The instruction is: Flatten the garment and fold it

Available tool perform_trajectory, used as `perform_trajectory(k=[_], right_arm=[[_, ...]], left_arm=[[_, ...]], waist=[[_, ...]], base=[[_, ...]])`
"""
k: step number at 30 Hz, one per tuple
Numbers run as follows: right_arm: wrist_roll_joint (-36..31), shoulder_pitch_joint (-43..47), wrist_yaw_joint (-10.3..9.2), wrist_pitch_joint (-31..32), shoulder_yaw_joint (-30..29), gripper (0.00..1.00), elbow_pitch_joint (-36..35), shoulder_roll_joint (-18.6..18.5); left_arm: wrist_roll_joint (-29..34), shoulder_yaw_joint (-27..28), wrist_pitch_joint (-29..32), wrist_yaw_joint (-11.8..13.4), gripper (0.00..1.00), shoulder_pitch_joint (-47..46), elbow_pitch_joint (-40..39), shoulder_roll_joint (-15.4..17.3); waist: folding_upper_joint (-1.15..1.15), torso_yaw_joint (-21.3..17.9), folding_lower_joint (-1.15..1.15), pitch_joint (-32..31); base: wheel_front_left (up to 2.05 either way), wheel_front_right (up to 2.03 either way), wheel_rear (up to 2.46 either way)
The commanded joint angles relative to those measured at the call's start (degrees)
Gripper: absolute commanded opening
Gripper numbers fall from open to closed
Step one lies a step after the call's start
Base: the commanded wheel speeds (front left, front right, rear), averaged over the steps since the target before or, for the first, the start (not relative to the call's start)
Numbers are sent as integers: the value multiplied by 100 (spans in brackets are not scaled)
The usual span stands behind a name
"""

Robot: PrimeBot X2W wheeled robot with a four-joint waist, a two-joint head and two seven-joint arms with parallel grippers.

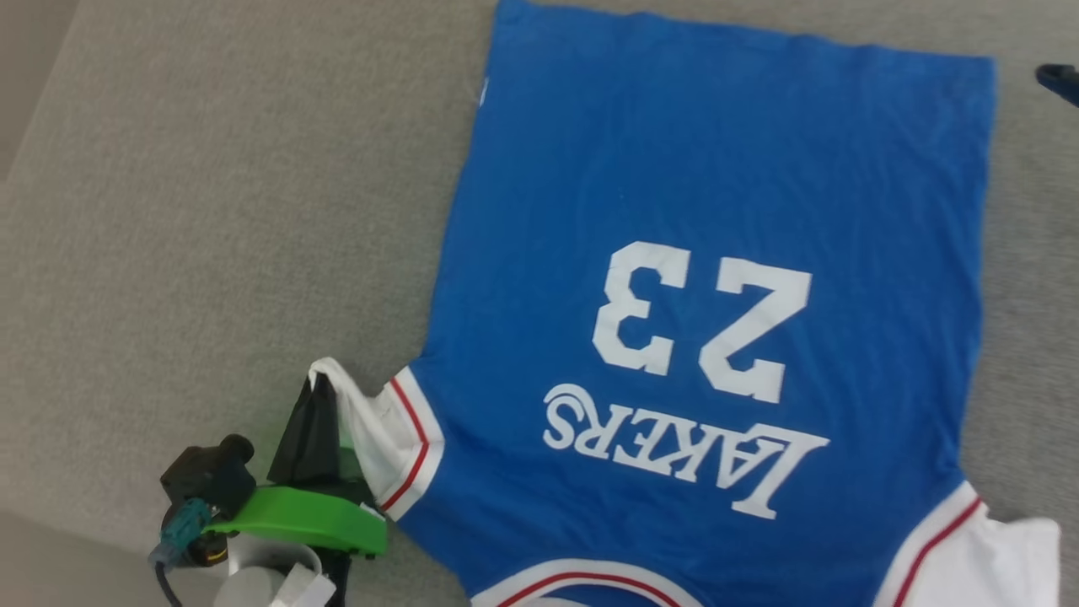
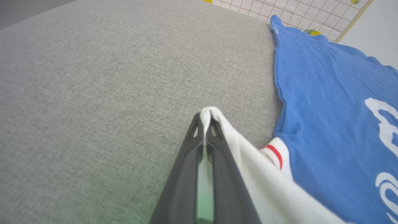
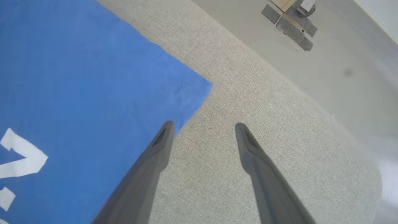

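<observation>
The garment (image 1: 716, 211), a bright blue T-shirt with white sleeves, red stripes and a white "23" and "LAKERS" print, lies spread flat on the grey fabric surface (image 1: 211, 211), collar toward me. My left gripper (image 1: 319, 389) is shut on the tip of its white left sleeve (image 1: 371, 430), lifting it slightly off the surface; in the left wrist view the white cloth (image 2: 248, 174) is pinched between the left gripper (image 2: 205, 119) fingertips. My right gripper (image 3: 203, 126) hovers open above the surface beside the garment's (image 3: 77, 93) far hem corner, holding nothing.
The grey fabric surface (image 3: 248, 124) ends in a pale floor (image 3: 342, 56) past the garment's hem. A white gridded mat (image 2: 298, 12) lies beyond the far edge. A dark object (image 1: 1058, 80) sits at the right edge of the head view.
</observation>
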Motion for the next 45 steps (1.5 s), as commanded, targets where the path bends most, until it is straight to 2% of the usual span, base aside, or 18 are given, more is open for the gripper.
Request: perform_trajectory(k=[1, 8, 15, 16, 17, 18, 24, 28, 29, 34, 40, 44, 45], right_arm=[[21, -107, -11, 136, -47, 100, 205, 16], [-127, -161, -11, 411, -309, 100, 982, 189], [-157, 381, -11, 458, -177, 100, 1214, 300], [-146, 440, -11, 455, -149, 80, 1197, 284], [-134, 476, -11, 443, -136, 4, 1180, 273], [-111, 510, -11, 436, -117, 0, 1154, 263], [-125, 476, -11, 228, -54, 0, 1089, 273], [-147, 452, -11, -136, 141, 0, 981, 372], [34, 494, -11, -492, 257, 0, 891, 475], [453, 568, -11, -886, 446, 0, 741, 419], [1019, 1033, -11, -1338, 800, 0, 30, -176], [1300, 1643, -11, -1607, 1076, 0, -717, -888], [1433, 2017, -11, -1718, 1177, 0, -1135, -1291]], left_arm=[[18, -34, -22, -46, 0, -140, 5, -31], [-122, -231, -22, -79, 0, -353, 42, -64], [-217, -368, -22, 20, 0, -405, 50, -66], [-209, -373, -22, 29, 0, -397, 56, -66], [-197, -375, -22, 30, 0, -390, 59, -67], [-179, -372, -22, 32, 0, -376, 65, -67], [-20, -283, -22, 32, 0, -299, 116, -67], [80, -140, -22, 26, 0, -173, 159, -67], [169, 11, -22, 29, 0, -14, 171, -67], [336, 257, -22, 8, 0, 330, 157, -50], [448, 403, -22, -20, 0, 672, 178, 11], [488, 446, -22, -27, 0, 889, 205, 53], [492, 482, -22, -22, 0, 980, 203, 81]], waist=[[0, 618, -1, 616], [0, 892, -1, 906], [0, 911, -1, 922], [0, 894, -1, 906], [0, 876, -1, 886], [0, 848, -1, 852], [0, 650, -1, 533], [0, 452, -1, 147], [0, 266, -1, -190], [0, -95, -1, -738], [0, -433, -1, -1293], [0, -632, -1, -1562], [0, -723, -1, -1651]], base=[[0, 0, 0], [0, 0, 0], [0, 0, 0], [0, 0, 0], [0, 0, 0], [0, 0, 0], [0, 0, 0], [0, 0, 0], [0, 0, 0], [0, 0, 0], [0, 0, 0], [0, 0, 0], [0, 0, 0]])
